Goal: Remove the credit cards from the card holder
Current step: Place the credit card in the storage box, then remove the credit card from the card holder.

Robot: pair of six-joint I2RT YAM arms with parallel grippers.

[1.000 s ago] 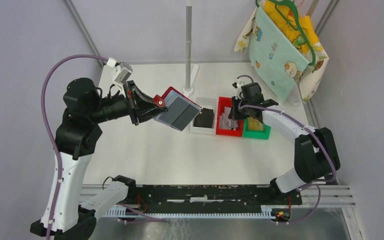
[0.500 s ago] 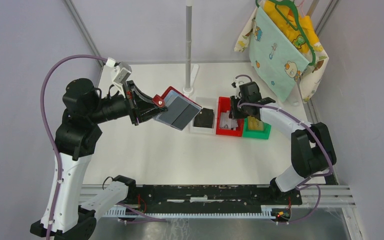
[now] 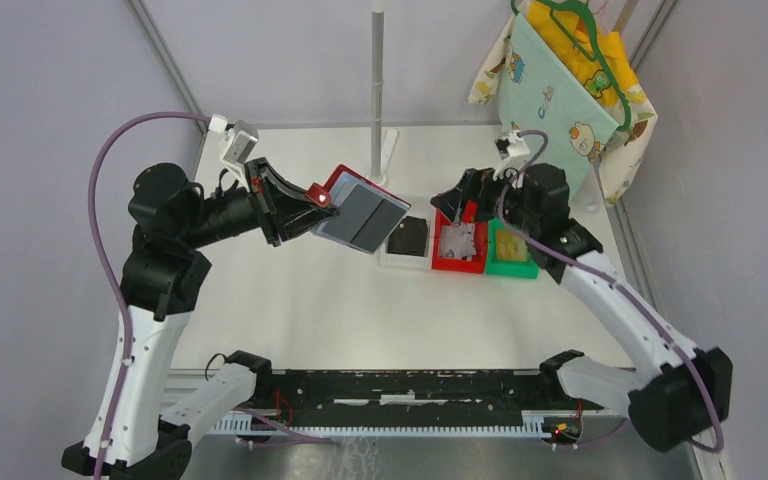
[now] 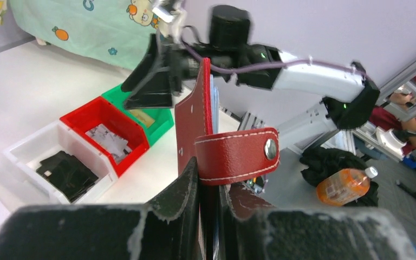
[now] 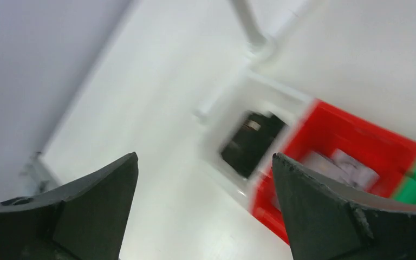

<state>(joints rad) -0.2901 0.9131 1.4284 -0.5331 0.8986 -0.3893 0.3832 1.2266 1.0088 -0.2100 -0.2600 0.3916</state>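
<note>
Now, holder [image 3: 360, 212]: open, grey panels up, aloft left of red bin [image 3: 458, 268], clenched at its edge by left gripper [image 3: 305, 205], as a second ago. Cards [image 3: 457, 243]: pale pieces lying in that bin. Right gripper [image 3: 457, 198]: was shut low in the bin, now risen, fingers spread, empty. I judge a card delivered; whether more remain inside the holder I cannot tell

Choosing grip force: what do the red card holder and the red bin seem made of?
The card holder is probably leather or faux leather, smooth with a slight sheen: white edge stitching, and a metal-looking snap on its strap. The red bin is likely moulded plastic: glossy, with thin rigid walls.
</note>
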